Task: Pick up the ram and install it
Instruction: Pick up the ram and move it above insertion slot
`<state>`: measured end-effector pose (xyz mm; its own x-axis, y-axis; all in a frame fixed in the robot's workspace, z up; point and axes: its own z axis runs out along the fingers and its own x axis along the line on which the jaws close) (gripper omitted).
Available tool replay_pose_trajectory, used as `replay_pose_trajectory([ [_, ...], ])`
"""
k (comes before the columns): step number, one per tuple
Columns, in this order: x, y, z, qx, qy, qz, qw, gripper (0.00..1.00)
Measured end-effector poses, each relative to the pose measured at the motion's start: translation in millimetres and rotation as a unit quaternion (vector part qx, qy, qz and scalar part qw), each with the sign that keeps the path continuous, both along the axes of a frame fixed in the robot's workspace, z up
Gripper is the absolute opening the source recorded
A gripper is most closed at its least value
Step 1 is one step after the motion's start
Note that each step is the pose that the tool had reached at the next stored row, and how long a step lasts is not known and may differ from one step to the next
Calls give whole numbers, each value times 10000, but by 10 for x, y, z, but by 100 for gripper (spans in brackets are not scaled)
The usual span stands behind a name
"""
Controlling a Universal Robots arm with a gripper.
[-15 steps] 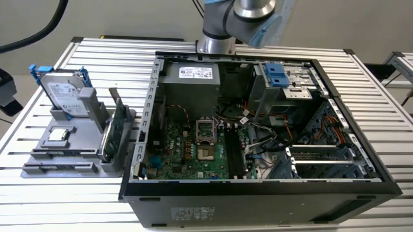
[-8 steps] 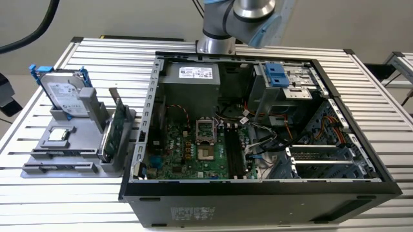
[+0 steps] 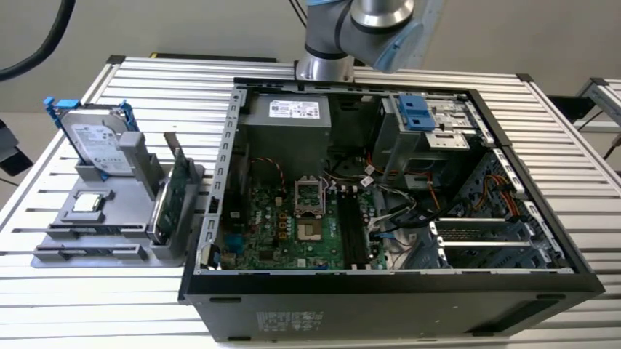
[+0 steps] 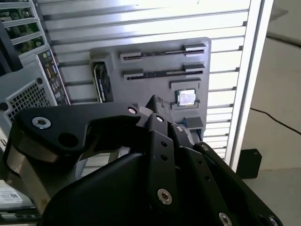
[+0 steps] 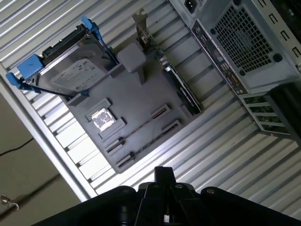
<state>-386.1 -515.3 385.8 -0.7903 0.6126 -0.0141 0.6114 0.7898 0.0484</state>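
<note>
Second wrist view: ram (image 4: 162, 73), a thin dark strip, sits in grey holder (image 4: 155, 92); claw (image 4: 153, 106) width unclear.

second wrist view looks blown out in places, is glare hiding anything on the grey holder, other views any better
In the second wrist view glare whitens the slatted table beside the grey holder, whose slots stay readable; in the first wrist view the slats beside the holder and the chip on it flare white; the exterior view is evenly lit.

Slatted aluminium table (image 3: 145, 80) over pale floor (image 4: 277, 94).
</note>
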Motion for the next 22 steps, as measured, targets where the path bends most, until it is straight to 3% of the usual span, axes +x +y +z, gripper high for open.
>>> replay_pose_trajectory([
  [5, -3, 0, 0, 0, 0, -257, 9997, 0],
  [12, -4, 0, -1, -2, 20, -609, 9981, 0],
  [16, -4, 0, -2, -2, 35, -806, 9967, 0],
  [22, -4, 0, -6, -2, 48, -1129, 9936, 0],
])
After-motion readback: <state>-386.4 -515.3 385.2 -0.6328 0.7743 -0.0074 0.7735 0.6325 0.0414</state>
